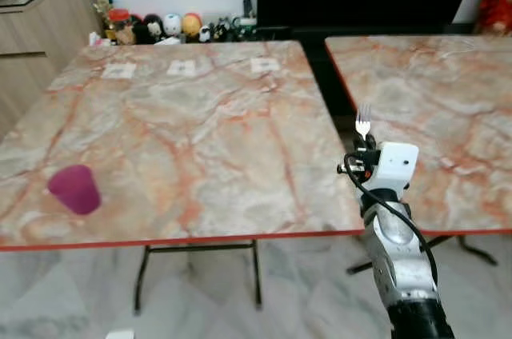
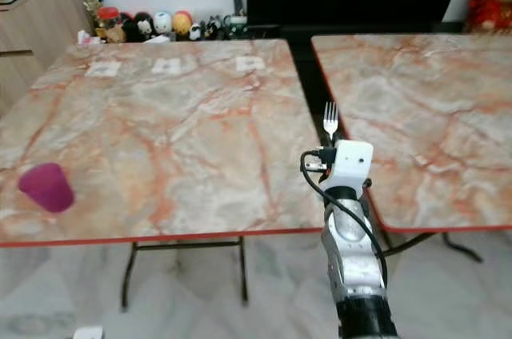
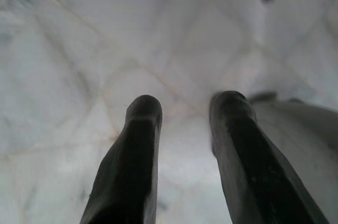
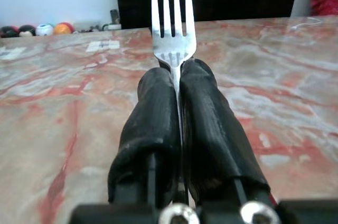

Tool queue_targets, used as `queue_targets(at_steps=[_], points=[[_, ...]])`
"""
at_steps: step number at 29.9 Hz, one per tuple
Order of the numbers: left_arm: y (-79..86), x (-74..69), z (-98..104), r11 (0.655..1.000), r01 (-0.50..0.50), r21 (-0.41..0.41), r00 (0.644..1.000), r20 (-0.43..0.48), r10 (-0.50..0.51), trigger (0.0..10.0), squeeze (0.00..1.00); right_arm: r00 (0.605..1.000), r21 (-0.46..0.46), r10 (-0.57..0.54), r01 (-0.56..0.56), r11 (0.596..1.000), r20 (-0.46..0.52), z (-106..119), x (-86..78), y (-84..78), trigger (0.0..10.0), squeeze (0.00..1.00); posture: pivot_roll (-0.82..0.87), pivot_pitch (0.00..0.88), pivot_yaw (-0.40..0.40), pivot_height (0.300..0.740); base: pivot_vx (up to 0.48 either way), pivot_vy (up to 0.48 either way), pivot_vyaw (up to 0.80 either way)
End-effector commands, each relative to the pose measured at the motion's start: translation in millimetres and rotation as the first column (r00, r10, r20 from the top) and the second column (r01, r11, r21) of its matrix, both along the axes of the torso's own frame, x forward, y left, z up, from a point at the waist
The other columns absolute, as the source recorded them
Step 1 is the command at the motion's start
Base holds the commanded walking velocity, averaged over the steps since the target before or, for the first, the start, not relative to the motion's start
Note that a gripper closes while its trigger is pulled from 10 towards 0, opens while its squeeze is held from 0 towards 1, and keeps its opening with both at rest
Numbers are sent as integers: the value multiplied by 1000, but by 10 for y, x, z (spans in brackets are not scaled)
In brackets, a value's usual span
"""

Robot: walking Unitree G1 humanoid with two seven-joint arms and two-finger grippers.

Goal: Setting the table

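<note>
My right gripper (image 1: 365, 144) is shut on a silver fork (image 1: 363, 121), tines pointing up and away, held well above the near right corner of the left marble table (image 1: 184, 123). In the right wrist view the fork (image 4: 172, 20) sticks out between the two black fingers (image 4: 153, 123), which press together on its neck. A magenta cup (image 1: 74, 189) stands upright on the near left part of that table. My left gripper (image 3: 182, 110) hangs over the pale floor, its fingers apart with nothing between them.
A second marble table (image 1: 432, 107) stands to the right, with a dark gap between the two. Small paper cards (image 1: 182, 68) lie along the left table's far edge. Toys (image 1: 172, 25) line the wall behind; a wooden cabinet (image 1: 40, 27) stands far left.
</note>
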State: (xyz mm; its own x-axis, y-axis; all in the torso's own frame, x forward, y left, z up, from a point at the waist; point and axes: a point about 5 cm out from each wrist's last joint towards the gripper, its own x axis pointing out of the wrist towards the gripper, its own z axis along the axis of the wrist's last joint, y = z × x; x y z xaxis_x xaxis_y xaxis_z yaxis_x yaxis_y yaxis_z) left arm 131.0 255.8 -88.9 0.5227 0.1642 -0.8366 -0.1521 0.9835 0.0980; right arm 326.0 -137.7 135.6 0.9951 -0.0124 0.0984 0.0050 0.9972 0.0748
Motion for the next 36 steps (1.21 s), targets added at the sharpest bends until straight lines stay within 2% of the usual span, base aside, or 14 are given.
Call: queue_targets(at_steps=[1,14,28,36], points=[[16,31,15,1000,15,12,1000,2,-15,10000,0,1000,-15,-18,18,1000,16,47,12,-60,10000,0,-38,0,15,740,0,-465,0],[16,33,16,1000,15,12,1000,2,-15,10000,0,1000,-16,-25,25,1000,12,43,20,-62,10000,0,-41,0,16,740,0,-465,0],[16,40,18,1000,19,11,1000,3,-19,10000,0,997,-18,-76,76,997,16,67,48,-167,10000,0,-46,0,20,740,0,-463,0],[12,43,18,1000,20,11,1000,5,-20,10000,0,992,-32,-127,128,991,15,71,59,-305,10000,0,-50,0,19,740,0,-462,0]])
